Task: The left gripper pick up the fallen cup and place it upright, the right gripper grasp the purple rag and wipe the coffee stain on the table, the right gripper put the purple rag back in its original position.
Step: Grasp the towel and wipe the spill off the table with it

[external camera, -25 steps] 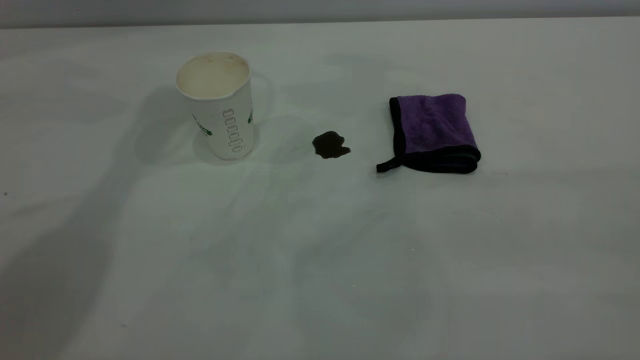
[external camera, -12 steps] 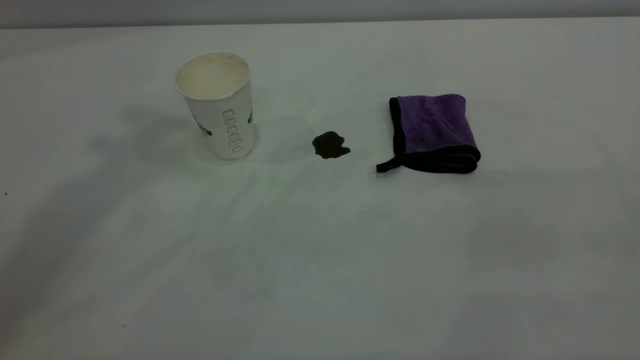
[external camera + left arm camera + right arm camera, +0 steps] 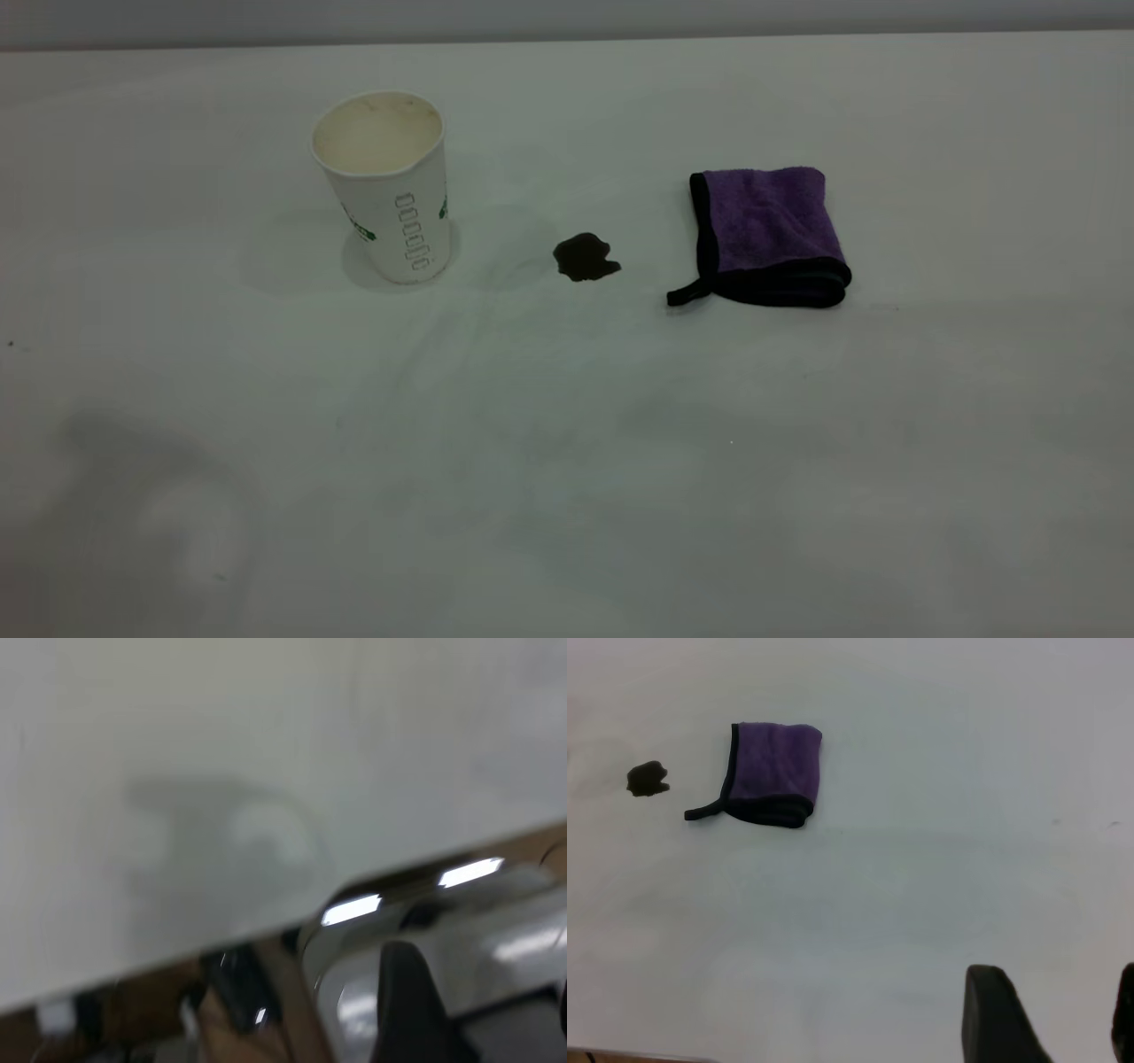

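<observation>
The white cup (image 3: pixel 390 190) with the green logo stands upright on the pale table (image 3: pixel 567 461) at the back left. The dark coffee stain (image 3: pixel 586 257) lies to its right, and the folded purple rag (image 3: pixel 769 235) lies further right. Neither gripper shows in the exterior view. My left gripper (image 3: pixel 483 1010) is open and empty, out past the table's edge (image 3: pixel 266 935). My right gripper (image 3: pixel 1059 1010) is open and empty above bare table, well away from the rag (image 3: pixel 772 773) and the stain (image 3: pixel 647 779).
The table's far edge (image 3: pixel 567 40) meets a grey wall. In the left wrist view a shiny metal frame (image 3: pixel 354 908) and dark clutter lie beyond the table's edge. A faint arm shadow (image 3: pixel 151 514) falls at the front left.
The arm shadow by the cup has drawn back to the table's front left corner. The cup, the stain and the rag have not moved.
</observation>
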Robot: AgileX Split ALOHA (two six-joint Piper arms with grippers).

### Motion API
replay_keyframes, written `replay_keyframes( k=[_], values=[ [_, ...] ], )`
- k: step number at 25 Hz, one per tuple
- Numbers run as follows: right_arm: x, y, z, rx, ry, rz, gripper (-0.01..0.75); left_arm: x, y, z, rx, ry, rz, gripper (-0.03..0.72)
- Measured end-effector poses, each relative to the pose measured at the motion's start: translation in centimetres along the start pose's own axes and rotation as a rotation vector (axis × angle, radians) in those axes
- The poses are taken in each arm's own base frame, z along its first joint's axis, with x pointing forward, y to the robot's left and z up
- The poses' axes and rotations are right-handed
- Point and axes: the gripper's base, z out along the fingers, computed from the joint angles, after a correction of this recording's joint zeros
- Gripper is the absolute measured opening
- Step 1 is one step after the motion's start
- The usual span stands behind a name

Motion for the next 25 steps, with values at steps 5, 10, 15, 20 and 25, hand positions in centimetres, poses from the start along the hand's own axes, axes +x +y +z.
replay_keyframes(
  k=[5, 10, 15, 20, 25],
  values=[
    [0.0, 0.0, 0.0, 0.000, 0.000, 0.000, 0.361, 6.3, 1.2, 2.8, -0.082, 0.055, 0.022, 0.470],
    [0.0, 0.0, 0.0, 0.000, 0.000, 0.000, 0.361, 10.4, 1.6, 4.3, -0.095, 0.011, 0.053, 0.470],
    [0.0, 0.0, 0.0, 0.000, 0.000, 0.000, 0.361, 12.9, 1.4, 4.2, -0.058, -0.108, 0.116, 0.470],
    [0.0, 0.0, 0.0, 0.000, 0.000, 0.000, 0.361, 14.4, 1.3, 3.1, -0.045, -0.249, 0.117, 0.470],
    [0.0, 0.0, 0.0, 0.000, 0.000, 0.000, 0.361, 16.2, 1.3, 2.1, -0.046, -0.389, 0.117, 0.470]
  ],
)
